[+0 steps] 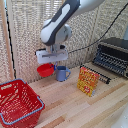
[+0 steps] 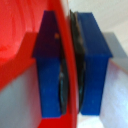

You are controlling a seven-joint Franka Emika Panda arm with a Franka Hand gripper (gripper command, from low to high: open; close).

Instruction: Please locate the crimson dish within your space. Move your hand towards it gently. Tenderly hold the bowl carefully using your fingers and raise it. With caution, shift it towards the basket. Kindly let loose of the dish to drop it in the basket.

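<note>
The small red bowl (image 1: 45, 69) hangs in the air above the wooden table, at the exterior view's left of the blue mug (image 1: 62, 73). My white gripper (image 1: 50, 62) is shut on the bowl's rim from above. In the wrist view the two dark blue fingers (image 2: 50, 70) clamp the thin red rim (image 2: 67, 60) between them, and the bowl's inside (image 2: 20, 35) fills one side of the picture. The red mesh basket (image 1: 19, 101) with its blue rim stands on the table at the exterior view's lower left, below and left of the bowl.
A yellow and red box (image 1: 88, 81) stands upright on the table at the exterior view's right of the mug. A black toaster oven (image 1: 112, 56) sits at the far right. A woven screen backs the table.
</note>
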